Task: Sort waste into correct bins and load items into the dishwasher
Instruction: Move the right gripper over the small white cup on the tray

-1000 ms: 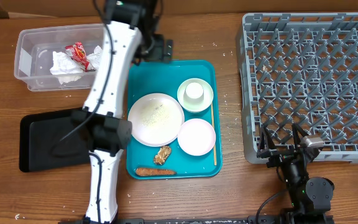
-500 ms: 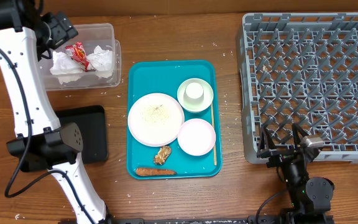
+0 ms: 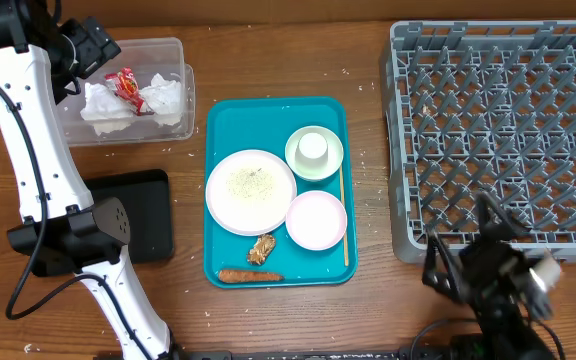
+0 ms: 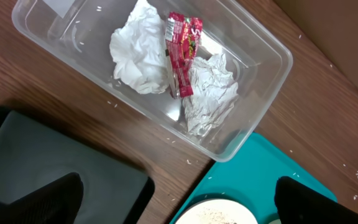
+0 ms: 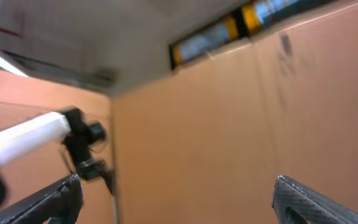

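The clear tub [image 3: 118, 90] at the back left holds two crumpled napkins [image 4: 138, 56] and a red-and-silver wrapper [image 4: 182, 53]. The black tray [image 3: 133, 215] lies in front of it. On the teal tray [image 3: 273, 110] are a white plate [image 3: 251, 190] with rice grains, a bowl holding a cup [image 3: 314, 152], a second bowl [image 3: 316, 219], a wooden stick [image 3: 343, 215], a brown lump [image 3: 262, 248] and a sausage stick [image 3: 248, 275]. My left gripper [image 3: 93, 45] [image 4: 178, 186] hangs open and empty above the tub. My right gripper [image 3: 463, 250] [image 5: 179, 186] is open and empty by the grey rack [image 3: 503, 130].
The left arm's white links [image 3: 38, 140] reach over the table's left side and partly cover the black tray. Loose rice grains lie on the wood round the tub. The right wrist view points up at a brown wall, not at the table.
My left arm swung from over the teal tray's back edge to the far left above the tub. My right gripper has tilted and shifted slightly right; its view is blurred.
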